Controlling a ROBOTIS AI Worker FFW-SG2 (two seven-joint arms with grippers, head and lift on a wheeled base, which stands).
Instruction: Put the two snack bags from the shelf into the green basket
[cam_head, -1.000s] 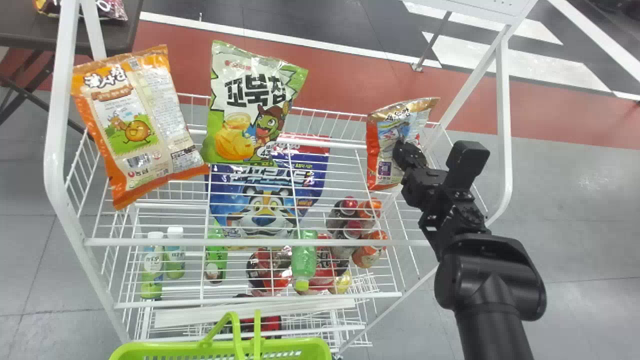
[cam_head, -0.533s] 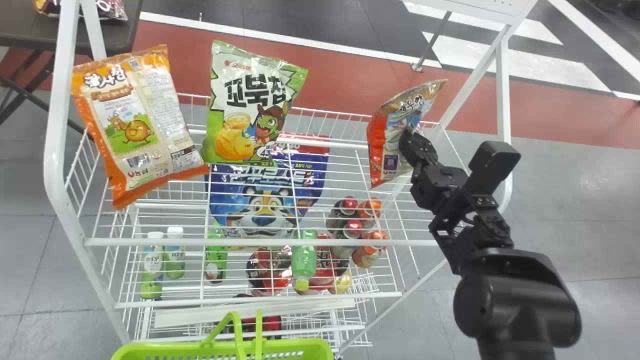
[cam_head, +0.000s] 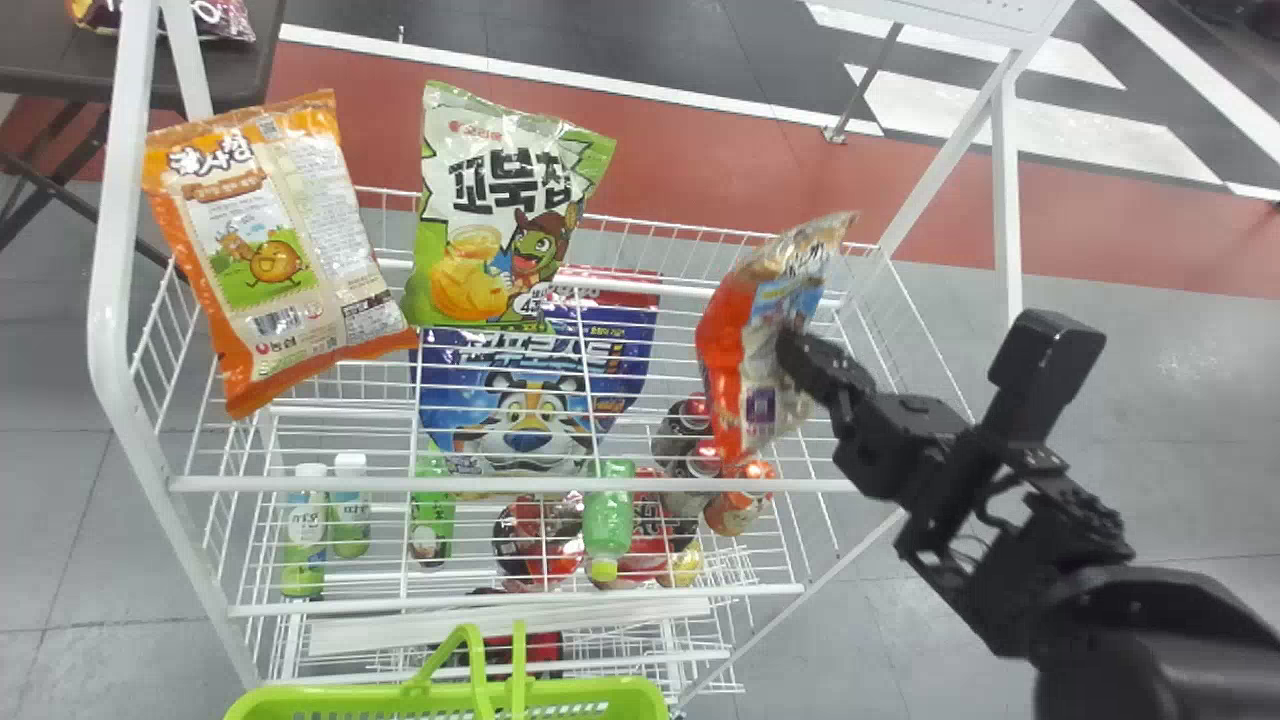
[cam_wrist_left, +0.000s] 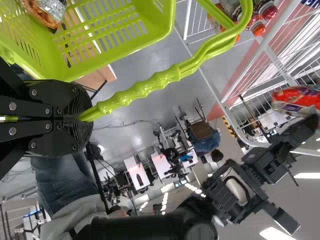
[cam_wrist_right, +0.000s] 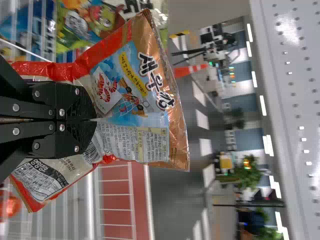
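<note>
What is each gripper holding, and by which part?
The right gripper holds a red snack bag around its middle; the left gripper holds the basket by its handle.

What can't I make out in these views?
- Green basket interior: head view, bottom edge.
- Item in basket: left wrist view, top edge.
- Held bag's pinched part: right wrist view, behind right gripper.
- Red-capped bottles: head view, partly behind held bag.

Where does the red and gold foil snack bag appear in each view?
Head view: the red and gold foil snack bag is right of centre.
Left wrist view: the bag, cut off by the picture's edge, lies beyond the green plastic basket handle.
Right wrist view: the bag spreads out past the fingertips.
Shared landmark: the black right gripper, clamped on it.
</note>
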